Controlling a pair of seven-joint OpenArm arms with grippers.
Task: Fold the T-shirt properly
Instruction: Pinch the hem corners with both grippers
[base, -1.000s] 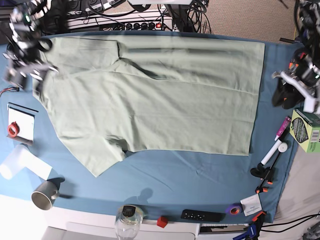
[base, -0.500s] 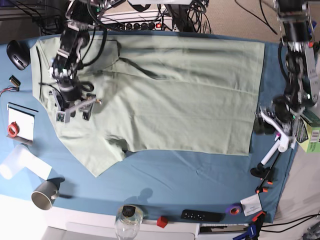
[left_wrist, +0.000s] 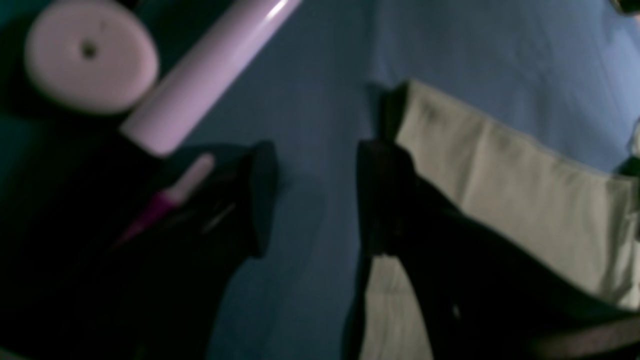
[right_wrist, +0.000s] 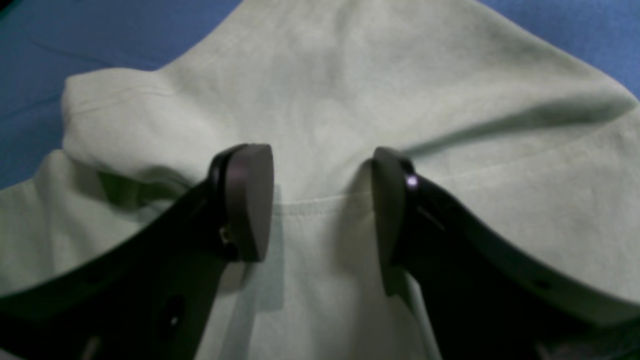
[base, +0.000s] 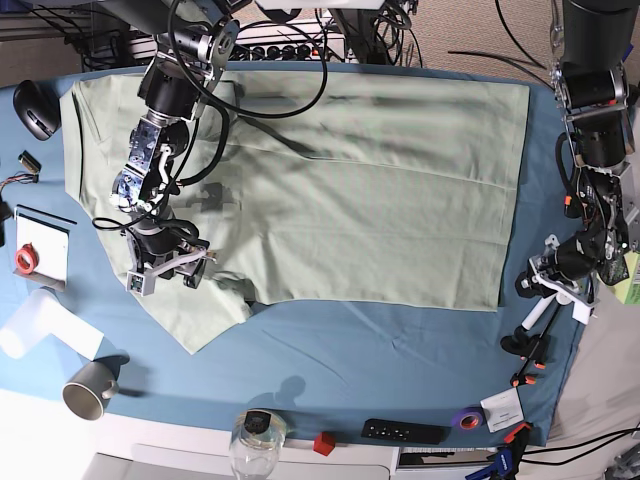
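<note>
Item: the T-shirt (base: 360, 190), pale sage green, spread flat over most of my tabletop on the blue cloth (base: 400, 350). One short sleeve (base: 200, 315) points toward the near edge at the base view's left; the straight hem runs down the base view's right.

Item: my right gripper (right_wrist: 322, 200), on the base view's left, low over the shirt just above that sleeve. Jaws apart, nothing between them; a stitched seam (right_wrist: 320, 202) crosses the gap, and a raised fold of fabric (right_wrist: 120, 125) lies beside one finger.

Item: my left gripper (left_wrist: 310, 200), on the base view's right, at the hem corner of the shirt (left_wrist: 500, 190). Jaws apart; one finger (left_wrist: 385, 200) stands at the edge of the fabric, the other over bare cloth. Whether it touches the shirt, I cannot tell; the wrist view is dark and blurred.

Item: a white marker with a pink tip (left_wrist: 200, 85), just beside my left gripper.

Item: along the near edge, a grey mug (base: 90, 388), a clear jar (base: 255, 440), a small red block (base: 323, 443), a black remote (base: 403, 431), a roll of purple tape (base: 466, 418).
</note>
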